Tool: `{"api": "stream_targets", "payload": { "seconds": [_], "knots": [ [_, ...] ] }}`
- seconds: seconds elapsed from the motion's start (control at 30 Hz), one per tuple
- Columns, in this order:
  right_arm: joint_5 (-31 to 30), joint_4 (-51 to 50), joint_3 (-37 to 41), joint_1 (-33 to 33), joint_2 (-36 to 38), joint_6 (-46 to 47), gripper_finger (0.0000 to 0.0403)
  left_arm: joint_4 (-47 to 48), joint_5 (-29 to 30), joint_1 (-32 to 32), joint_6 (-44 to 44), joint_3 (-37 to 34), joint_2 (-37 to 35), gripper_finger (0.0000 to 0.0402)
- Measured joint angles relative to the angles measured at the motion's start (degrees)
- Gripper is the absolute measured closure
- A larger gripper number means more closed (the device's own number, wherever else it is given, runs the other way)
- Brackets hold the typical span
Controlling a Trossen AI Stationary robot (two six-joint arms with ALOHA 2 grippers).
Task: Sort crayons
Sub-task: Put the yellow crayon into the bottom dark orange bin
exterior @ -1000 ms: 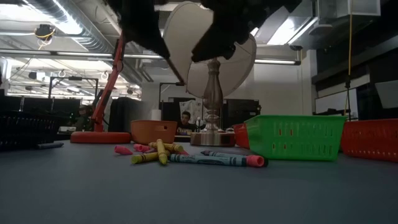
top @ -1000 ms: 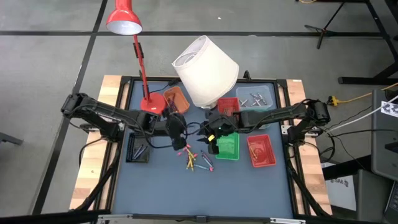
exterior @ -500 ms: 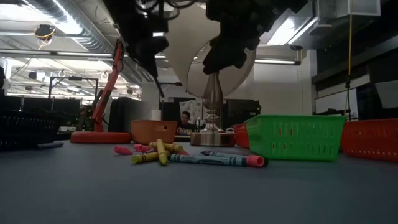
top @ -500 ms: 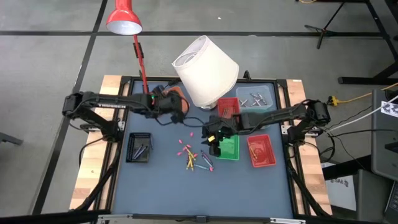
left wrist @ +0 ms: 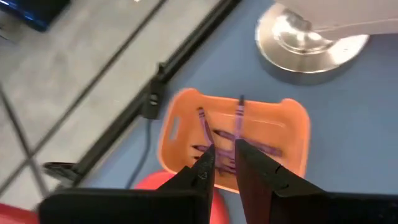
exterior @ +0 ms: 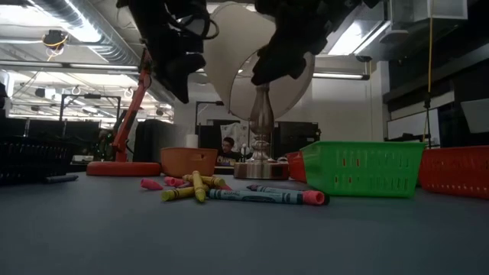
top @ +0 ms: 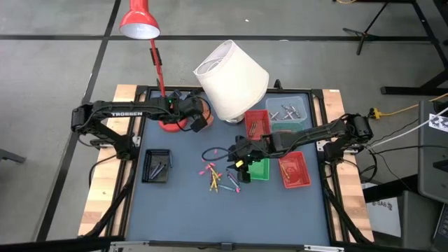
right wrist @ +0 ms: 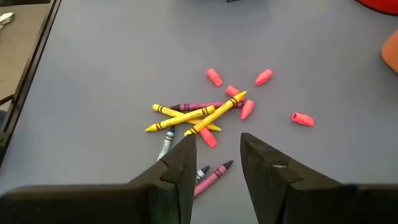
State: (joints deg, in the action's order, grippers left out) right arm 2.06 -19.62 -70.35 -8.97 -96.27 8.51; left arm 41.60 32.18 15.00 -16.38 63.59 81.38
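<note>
Orange tray (left wrist: 236,140) partly masked by left gripper (left wrist: 225,163), fingers slightly parted, empty, right gripper (right wrist: 217,152) open, empty, above loose crayons (right wrist: 199,115).

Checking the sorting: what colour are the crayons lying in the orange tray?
Purple crayons lie in the orange tray, clearest in the left wrist view, just beyond the left gripper.

Glossy orange plastic tray (left wrist: 292,134); paper-wrapped crayons (right wrist: 193,115)

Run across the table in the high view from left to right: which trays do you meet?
Black tray → orange tray → green tray → red tray.
</note>
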Motion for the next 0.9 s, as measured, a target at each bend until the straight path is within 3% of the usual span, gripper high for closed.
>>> {"api": "stream_targets", "payload": {
  "seconds": [0.37,0.73,0.9],
  "knots": [
    [-0.1,-0.4,0.0,-3.1,0.0,0.0,0.0281,-0.1,-21.9,-5.5,-4.3,0.0,0.0,0.0354],
    [-0.1,-4.3,0.1,-5.7,0.0,0.0,0.0281,-3.8,-23.6,-21.4,-4.0,0.0,0.0,0.0353],
    [-0.1,-6.0,0.1,-6.2,0.0,0.2,0.0281,-8.1,-23.6,-27.6,-5.5,0.0,0.0,0.0321]
  ]
}}
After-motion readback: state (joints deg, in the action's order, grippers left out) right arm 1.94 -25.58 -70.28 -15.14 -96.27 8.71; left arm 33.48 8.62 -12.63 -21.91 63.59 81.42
